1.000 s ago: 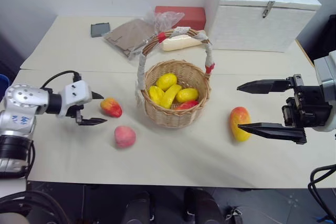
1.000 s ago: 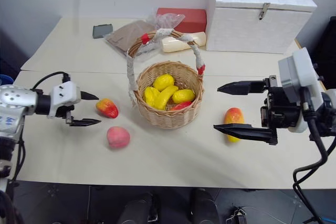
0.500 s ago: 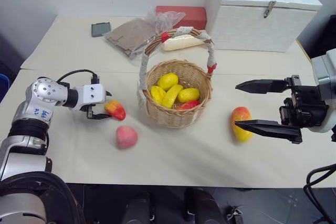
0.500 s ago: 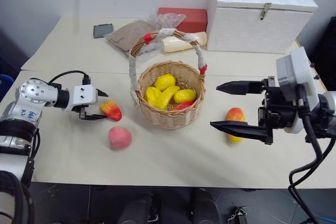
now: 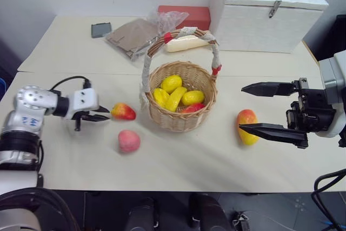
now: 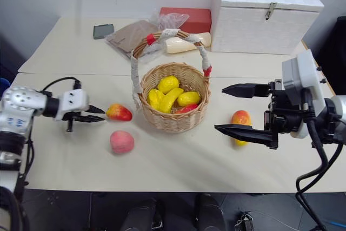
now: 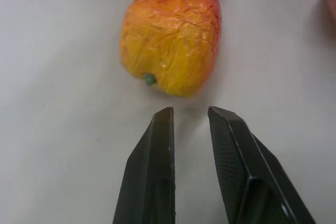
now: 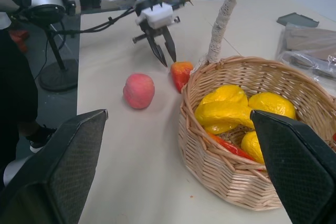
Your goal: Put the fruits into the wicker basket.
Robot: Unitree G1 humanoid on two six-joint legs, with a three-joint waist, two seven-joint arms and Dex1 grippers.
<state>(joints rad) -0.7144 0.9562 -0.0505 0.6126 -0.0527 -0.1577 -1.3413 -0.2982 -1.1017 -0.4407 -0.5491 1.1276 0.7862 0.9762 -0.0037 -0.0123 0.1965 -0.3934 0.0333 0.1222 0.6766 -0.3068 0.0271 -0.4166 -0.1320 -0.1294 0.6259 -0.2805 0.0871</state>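
The small red-orange mango (image 5: 123,112) lies on the table just left of the wicker basket (image 5: 178,118). My left gripper (image 5: 104,113) sits partly open and empty a little to the mango's left, its tips (image 7: 189,111) pointing at the mango (image 7: 170,40) without touching it. The pink peach (image 5: 129,140) rests nearer the table's front edge. Right of the basket lies the larger yellow-and-red mango (image 5: 247,126). My right gripper (image 5: 242,107) hovers open beside it, its lower finger (image 5: 267,132) passing just in front of the mango. Yellow fruits (image 5: 173,93) lie inside the basket.
A large white box (image 5: 265,12) stands at the back right, with a red box (image 5: 186,14) and a cream object (image 5: 186,43) next to it. A plastic bag of brown items (image 5: 135,33) and a small dark device (image 5: 101,29) lie at the back left.
My left gripper reached the small mango with open fingers, then drew back to the left and partly shut with nothing in it. The right gripper stayed where it was, open.
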